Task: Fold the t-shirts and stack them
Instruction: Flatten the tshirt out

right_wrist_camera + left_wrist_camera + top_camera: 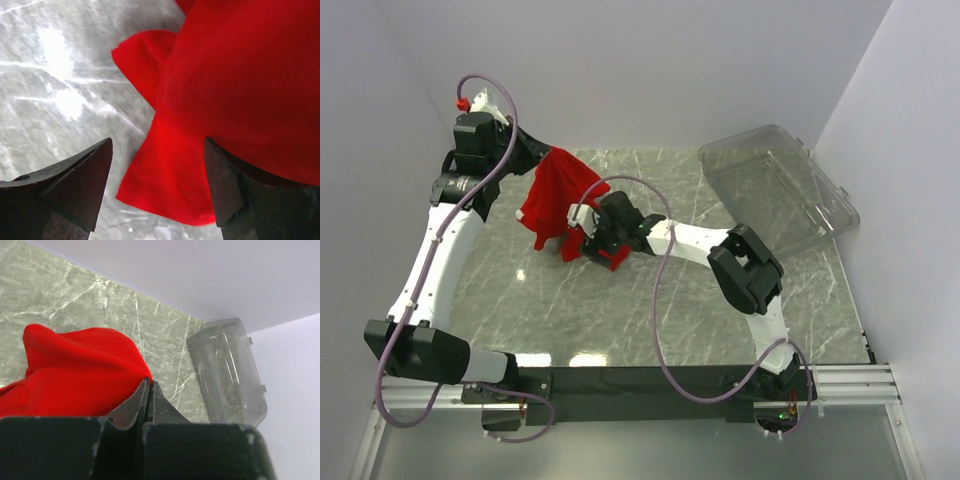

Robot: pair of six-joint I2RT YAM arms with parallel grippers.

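The red t-shirt (556,195) hangs bunched above the back left of the marble table. My left gripper (542,152) is shut on its top edge and holds it up; in the left wrist view the cloth (75,375) spreads left of the closed tips (149,382). My right gripper (588,240) is open at the shirt's lower end. In the right wrist view the hanging cloth (210,125) fills the gap between the fingers (159,150), with its lower hem just above the table.
A clear plastic bin (775,185) lies tilted at the back right corner, also in the left wrist view (227,372). White walls close the back and sides. The grey marble tabletop (620,310) stretches in front of the shirt.
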